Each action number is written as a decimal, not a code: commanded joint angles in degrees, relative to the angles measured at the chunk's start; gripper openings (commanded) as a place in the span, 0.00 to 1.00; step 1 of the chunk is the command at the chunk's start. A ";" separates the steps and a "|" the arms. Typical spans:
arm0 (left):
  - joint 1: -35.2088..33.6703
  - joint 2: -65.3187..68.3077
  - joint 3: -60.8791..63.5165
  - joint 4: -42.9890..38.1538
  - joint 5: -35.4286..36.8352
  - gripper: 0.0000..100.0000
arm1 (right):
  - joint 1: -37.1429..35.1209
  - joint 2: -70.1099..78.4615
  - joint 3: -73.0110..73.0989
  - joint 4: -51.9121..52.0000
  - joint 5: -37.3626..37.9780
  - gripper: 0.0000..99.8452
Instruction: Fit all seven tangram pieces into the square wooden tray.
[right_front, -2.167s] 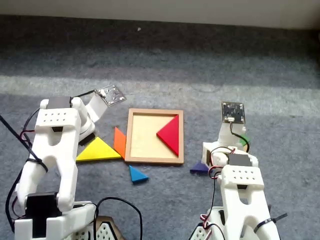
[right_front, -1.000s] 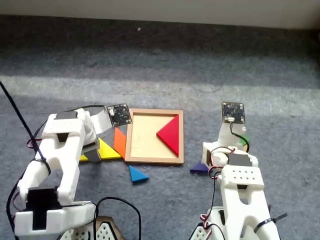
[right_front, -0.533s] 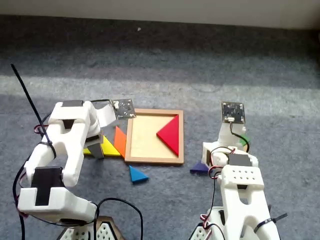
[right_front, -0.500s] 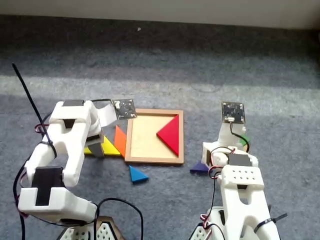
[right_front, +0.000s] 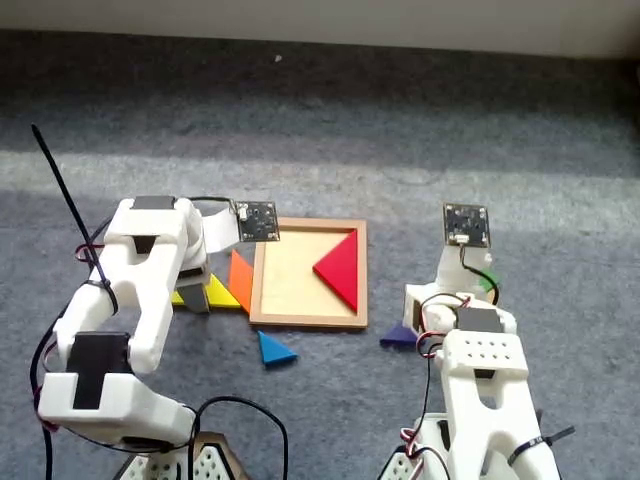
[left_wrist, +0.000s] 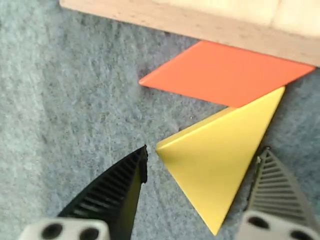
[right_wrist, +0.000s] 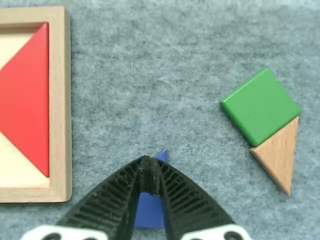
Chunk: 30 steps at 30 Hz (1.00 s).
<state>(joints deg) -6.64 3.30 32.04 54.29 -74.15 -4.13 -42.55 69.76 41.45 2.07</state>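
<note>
The square wooden tray (right_front: 258, 290) lies on the grey carpet with a red triangle (right_front: 340, 268) in its right half. An orange parallelogram (right_front: 240, 282) touches the tray's left rim, and a yellow triangle (right_front: 212, 293) lies beside it. My left gripper (left_wrist: 204, 150) is open low over the yellow triangle (left_wrist: 220, 175), one finger on each side, near the orange parallelogram (left_wrist: 227, 75). My right gripper (right_wrist: 149, 175) is shut, empty, above a dark blue piece (right_wrist: 149, 212). A green square (right_wrist: 260, 106) and a wood-coloured triangle (right_wrist: 277, 155) touch each other to the right of the tray (right_wrist: 64, 100).
A small blue triangle (right_front: 273, 348) lies on the carpet in front of the tray. The dark blue piece (right_front: 398, 337) sits under the right gripper's fingers. Open carpet stretches behind the tray.
The left arm has swung right toward the tray and come down over the yellow triangle. The right arm and all the pieces have stayed put.
</note>
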 joint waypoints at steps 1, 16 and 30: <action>1.63 -0.13 -2.42 0.00 -5.36 0.34 | 0.31 -1.19 -0.31 -1.01 0.88 0.01; 1.19 4.88 -5.58 0.44 -6.07 0.33 | 0.31 -1.19 -0.31 -1.01 0.88 0.01; -1.01 4.88 -5.49 6.24 -6.07 0.21 | 0.31 -1.19 -0.31 -1.01 0.88 0.01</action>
<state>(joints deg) -6.64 8.48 28.44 58.95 -74.86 -4.13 -42.55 69.76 41.45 2.24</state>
